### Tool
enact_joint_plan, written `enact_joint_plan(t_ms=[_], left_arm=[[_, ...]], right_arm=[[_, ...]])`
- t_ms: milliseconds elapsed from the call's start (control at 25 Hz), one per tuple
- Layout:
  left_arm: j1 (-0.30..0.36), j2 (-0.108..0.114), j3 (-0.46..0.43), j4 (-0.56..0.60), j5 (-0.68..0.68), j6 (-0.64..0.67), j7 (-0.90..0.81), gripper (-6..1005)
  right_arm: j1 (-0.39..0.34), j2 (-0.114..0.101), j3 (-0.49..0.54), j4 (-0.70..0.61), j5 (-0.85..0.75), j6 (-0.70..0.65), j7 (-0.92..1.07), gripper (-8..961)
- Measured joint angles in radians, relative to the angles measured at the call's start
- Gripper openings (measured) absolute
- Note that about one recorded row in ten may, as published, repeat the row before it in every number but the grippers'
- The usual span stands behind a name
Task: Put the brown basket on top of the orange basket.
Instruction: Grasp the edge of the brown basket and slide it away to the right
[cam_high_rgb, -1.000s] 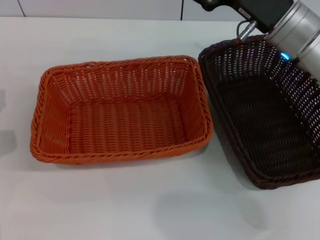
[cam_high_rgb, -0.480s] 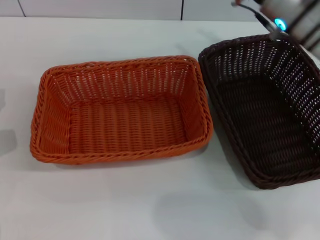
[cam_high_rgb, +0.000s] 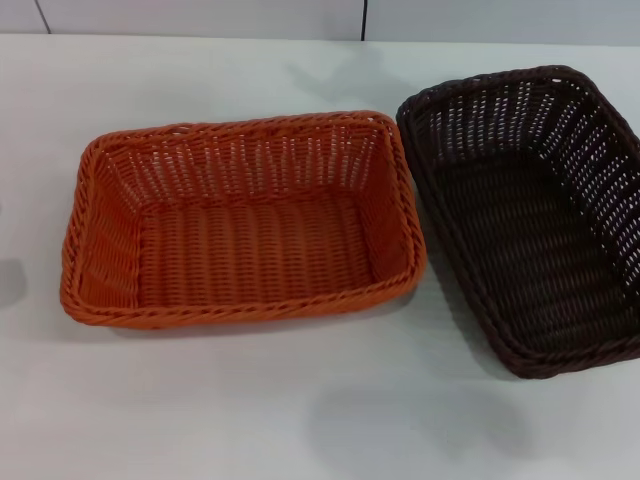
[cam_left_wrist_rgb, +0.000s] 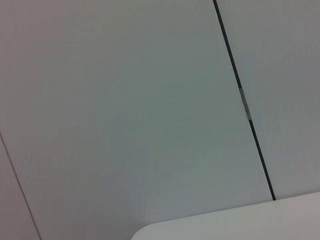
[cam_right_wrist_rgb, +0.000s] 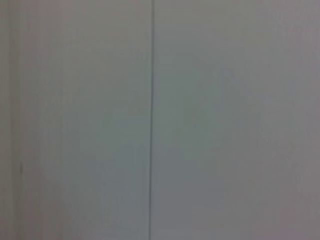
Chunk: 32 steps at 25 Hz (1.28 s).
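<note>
Head view – dark open-weave brown basket (cam_high_rgb: 530, 225) beside orange basket (cam_high_rgb: 245, 220), braided rims touching, hands unseen.

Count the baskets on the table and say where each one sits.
2. The orange basket sits on the table left of centre. The brown basket sits right beside it on the right, its far side cut off by the picture's edge. Neither is stacked.

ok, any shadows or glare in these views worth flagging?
Head view: soft shadows on the table, one beside the brown basket and one under the orange basket, no glare. Both wrist views: seamed wall, the left one also with a white surface along the bottom, the right one blurred.
</note>
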Motion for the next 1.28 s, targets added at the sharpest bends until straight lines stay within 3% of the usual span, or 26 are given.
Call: enact_joint_plan(t_ms=[80, 120, 160, 240, 280, 320, 360, 560, 920, 1200, 1280], left_arm=[[-0.001, 0.0, -0.001, -0.001, 0.0, -0.001, 0.0, 665], [-0.001, 0.0, -0.001, -0.001, 0.0, -0.001, 0.0, 665], [-0.002, 0.0, -0.001, -0.001, 0.0, -0.001, 0.0, 665], [-0.005, 0.001, -0.003, -0.001, 0.0, -0.002, 0.0, 665], [-0.009, 0.001, -0.004, -0.001, 0.0, -0.004, 0.001, 665], [-0.009, 0.001, -0.004, -0.001, 0.0, -0.004, 0.001, 665], [-0.009, 0.001, -0.004, -0.001, 0.0, -0.004, 0.001, 665], [-0.017, 0.002, -0.016, -0.001, 0.002, -0.007, 0.001, 665], [-0.012, 0.002, -0.041, 0.008, 0.0, 0.001, -0.009, 665], [0.0, -0.001, -0.042, 0.022, 0.001, 0.03, -0.023, 665], [0.027, 0.0, -0.034, 0.056, 0.009, 0.075, -0.097, 665]], right_arm=[[0.069, 0.005, 0.085, -0.023, -0.262, 0.146, 0.219, 798], [0.069, 0.005, 0.085, -0.023, -0.262, 0.146, 0.219, 798], [0.103, 0.008, 0.14, -0.031, -0.336, 0.25, 0.278, 797], [0.118, 0.01, 0.168, -0.037, -0.354, 0.302, 0.296, 796], [0.139, 0.01, 0.219, -0.059, -0.382, 0.419, 0.33, 796], [0.139, 0.01, 0.219, -0.059, -0.382, 0.419, 0.33, 796], [0.154, 0.008, 0.256, -0.109, -0.44, 0.54, 0.377, 795], [0.159, 0.008, 0.274, -0.281, -0.589, 0.734, 0.507, 794], [0.185, 0.01, 0.298, -0.379, -0.608, 1.063, 0.565, 791], [0.11, 0.005, 0.299, -0.557, -0.573, 1.234, 0.611, 788], [0.094, 0.002, 0.3, -0.59, -0.572, 1.278, 0.61, 787]])
